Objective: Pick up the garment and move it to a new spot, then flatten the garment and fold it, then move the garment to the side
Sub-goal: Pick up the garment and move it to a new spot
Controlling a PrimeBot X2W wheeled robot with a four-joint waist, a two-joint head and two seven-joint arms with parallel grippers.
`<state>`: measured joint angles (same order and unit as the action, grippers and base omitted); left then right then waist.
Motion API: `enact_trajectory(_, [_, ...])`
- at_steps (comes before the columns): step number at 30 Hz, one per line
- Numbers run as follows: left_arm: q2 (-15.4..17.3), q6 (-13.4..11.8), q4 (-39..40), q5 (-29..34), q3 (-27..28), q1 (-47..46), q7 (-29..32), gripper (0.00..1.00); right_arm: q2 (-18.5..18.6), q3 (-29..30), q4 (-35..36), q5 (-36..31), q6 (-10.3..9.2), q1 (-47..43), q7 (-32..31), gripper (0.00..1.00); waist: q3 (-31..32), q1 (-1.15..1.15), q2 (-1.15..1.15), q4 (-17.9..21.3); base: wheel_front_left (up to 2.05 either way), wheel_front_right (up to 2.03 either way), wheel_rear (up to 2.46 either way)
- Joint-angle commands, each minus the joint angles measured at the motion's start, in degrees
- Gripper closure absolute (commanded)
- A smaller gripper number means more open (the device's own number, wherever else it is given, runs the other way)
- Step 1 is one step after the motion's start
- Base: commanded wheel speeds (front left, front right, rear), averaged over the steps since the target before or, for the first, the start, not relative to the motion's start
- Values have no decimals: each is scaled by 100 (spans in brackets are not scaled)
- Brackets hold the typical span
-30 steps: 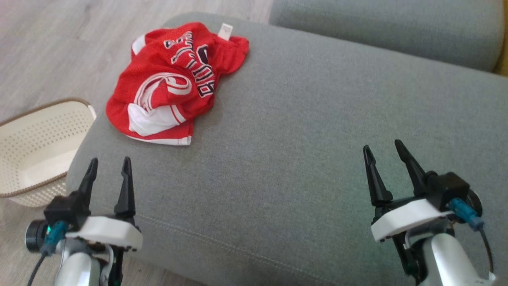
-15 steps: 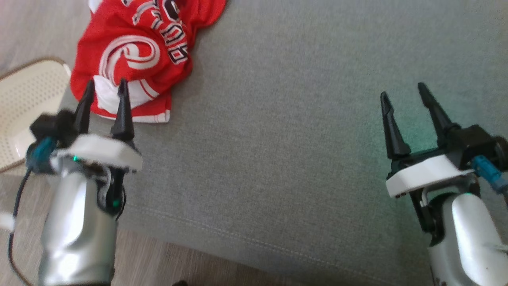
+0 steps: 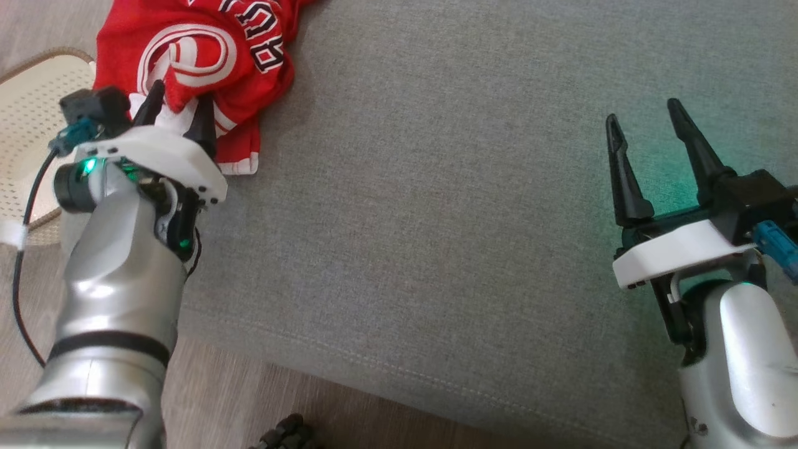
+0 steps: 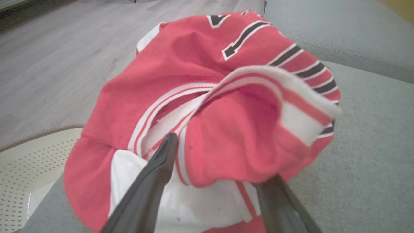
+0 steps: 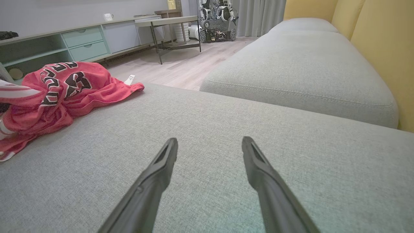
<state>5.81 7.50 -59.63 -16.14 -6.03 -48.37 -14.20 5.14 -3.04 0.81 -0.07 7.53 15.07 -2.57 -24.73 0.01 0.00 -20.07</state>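
Note:
A crumpled red jersey [image 3: 199, 50] with white trim and dark lettering lies at the far left corner of the grey sofa cushion [image 3: 436, 218]. My left gripper [image 3: 177, 106] is open at the jersey's near edge. In the left wrist view a fold of the jersey [image 4: 226, 139] bulges between the fingers [image 4: 155, 174], and it covers the right fingertip. My right gripper [image 3: 645, 118] is open over bare cushion far to the right, with nothing between its fingers [image 5: 155, 174]. From the right wrist view the jersey [image 5: 64, 87] lies well to the left.
A cream perforated basket [image 3: 31, 125] stands on the wood floor beside the cushion's left edge, close under the jersey [image 4: 29, 161]. A second grey cushion [image 5: 291, 58] and a yellow backrest [image 5: 381, 48] lie beyond. The cushion's front seam [image 3: 374, 368] runs near me.
The head camera has tilted down, shifting the whole picture. My left arm has reached forward and its open fingers now push into the jersey's near edge. The right gripper stays open.

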Motion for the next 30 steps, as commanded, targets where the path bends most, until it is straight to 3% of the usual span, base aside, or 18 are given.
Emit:
enact_trajectory(1, [291,-4,16,-73,51,-203,-30,0,-3,-139,228,-13,-4,128,-21,0,-6,-1,0,11,0,0,0])
enact_trajectory(2, [297,-4,-78,-120,-12,-273,-36,54,-6,-146,226,-9,-4,136,-21,0,-10,-1,0,22,0,0,0])
enact_trajectory(3, [323,-3,-143,-145,-75,-329,-45,100,-9,-142,228,-8,-4,144,-19,0,-12,-1,0,34,0,0,0])
enact_trajectory(7, [486,-2,-150,-199,-195,-395,-73,100,-24,-102,222,12,-4,147,9,0,41,-1,0,103,0,0,0])
enact_trajectory(12, [739,-18,873,-162,136,51,-78,100,-71,-26,174,56,-4,76,114,0,254,-1,0,217,0,0,0])
enact_trajectory(21, [869,-77,3055,167,776,1679,-79,100,-178,87,-8,199,-4,-194,351,0,938,-1,0,462,0,0,0])
enact_trajectory(30, [682,-346,4857,335,1016,3691,-78,100,-221,113,-149,419,-4,-530,533,0,1570,-1,0,875,0,0,0])
